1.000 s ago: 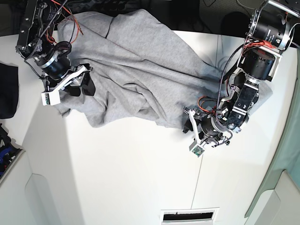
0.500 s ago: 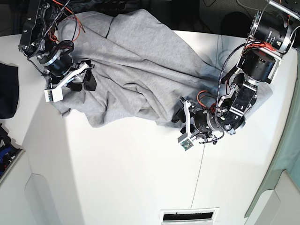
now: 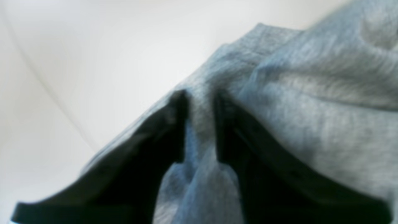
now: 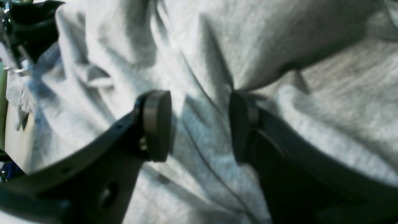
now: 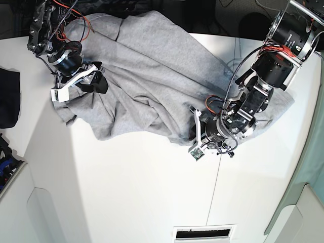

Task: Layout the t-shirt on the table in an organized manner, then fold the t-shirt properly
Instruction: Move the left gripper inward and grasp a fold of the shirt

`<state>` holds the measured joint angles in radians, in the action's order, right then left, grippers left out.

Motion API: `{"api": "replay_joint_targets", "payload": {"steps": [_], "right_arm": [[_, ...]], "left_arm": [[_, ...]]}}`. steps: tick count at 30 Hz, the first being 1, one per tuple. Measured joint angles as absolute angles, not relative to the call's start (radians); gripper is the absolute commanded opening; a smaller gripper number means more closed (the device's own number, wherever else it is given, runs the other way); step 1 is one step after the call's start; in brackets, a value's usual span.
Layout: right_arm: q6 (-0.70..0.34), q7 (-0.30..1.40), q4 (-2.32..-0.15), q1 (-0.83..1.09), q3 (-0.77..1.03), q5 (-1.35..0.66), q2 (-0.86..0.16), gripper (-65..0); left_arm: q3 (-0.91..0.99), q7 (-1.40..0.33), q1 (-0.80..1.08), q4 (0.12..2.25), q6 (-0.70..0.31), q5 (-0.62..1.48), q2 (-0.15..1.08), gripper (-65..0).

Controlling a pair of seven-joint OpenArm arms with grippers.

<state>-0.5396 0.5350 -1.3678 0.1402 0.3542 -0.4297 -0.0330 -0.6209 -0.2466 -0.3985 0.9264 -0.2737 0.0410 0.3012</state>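
The light grey t-shirt [image 5: 152, 71] lies crumpled across the far part of the white table [image 5: 126, 182], with no lettering showing. My left gripper [image 5: 192, 132] is at the shirt's near edge. In the left wrist view it [image 3: 200, 124] is closing on a fold of the t-shirt [image 3: 311, 102] between its dark fingers [image 3: 174, 133]. My right gripper [image 5: 96, 82] rests on the shirt's left part. In the right wrist view it [image 4: 199, 124] is open, its round pads [image 4: 157, 124] standing apart over the creased cloth [image 4: 217, 46].
A dark navy cloth [image 5: 7, 98] lies at the table's left edge, with blue items [image 5: 5, 157] below it. A thin seam [image 5: 217, 187] runs down the tabletop. A vent slot [image 5: 205, 233] sits at the near edge. The shirt's far end hangs past the back edge.
My left gripper has slid left along the shirt's near edge, dragging cloth with it. My right gripper has moved lower over the shirt.
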Motion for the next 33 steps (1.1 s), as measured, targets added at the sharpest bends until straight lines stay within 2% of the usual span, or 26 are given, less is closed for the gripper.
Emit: {"api": "replay_joint_targets", "payload": {"steps": [2,5,14,17,19,21,23,24,25,33], "right_arm": [[-0.540,0.540,-1.368,0.139,0.354,-0.429,-0.033,-34.2],[-0.543,0.544,-1.368,0.139,0.354,-0.405,-0.033,-34.2],[-0.555,0.541,-1.368,0.205,0.353,-0.422,-0.081,-34.2],[-0.562,0.546,-1.368,0.217,0.353,-0.461,-0.114,-34.2],[-0.562,0.554,-1.368,0.219,0.353,-0.482,-0.127,-34.2],[-0.562,0.558,-1.368,0.218,0.353,-0.486,-0.128,-34.2],[-0.562,0.558,-1.368,0.219,0.353,-0.487,-0.127,-34.2],[-0.562,0.558,-1.368,0.219,0.353,-0.491,-0.127,-34.2],[-0.562,0.558,-1.368,0.219,0.353,-0.490,-0.127,-34.2],[-0.562,0.563,-1.368,0.219,0.353,-0.494,-0.127,-34.2]], "left_arm": [[-0.629,-0.253,-0.400,0.926,-0.157,0.009,0.299,-56.1],[-0.629,-0.305,-0.417,0.918,-0.082,-0.022,0.311,-56.1],[-0.628,-0.359,-0.498,0.907,-0.073,-0.035,0.372,-56.0],[-0.628,-0.363,-0.491,0.903,-0.162,-0.016,0.386,-55.9],[-0.628,-0.347,-0.490,0.909,-0.315,0.028,0.392,-55.8],[-0.628,-0.337,-0.488,0.926,-0.424,0.098,0.393,-50.1],[-0.628,-0.334,-0.488,0.947,-0.486,0.162,0.387,-39.3],[-0.628,-0.327,-0.490,0.951,-0.495,0.175,0.381,-36.2],[-0.628,-0.327,-0.492,0.951,-0.495,0.176,0.371,-35.7],[-0.628,-0.328,-0.490,0.917,-0.470,0.084,0.307,-36.2]]}}
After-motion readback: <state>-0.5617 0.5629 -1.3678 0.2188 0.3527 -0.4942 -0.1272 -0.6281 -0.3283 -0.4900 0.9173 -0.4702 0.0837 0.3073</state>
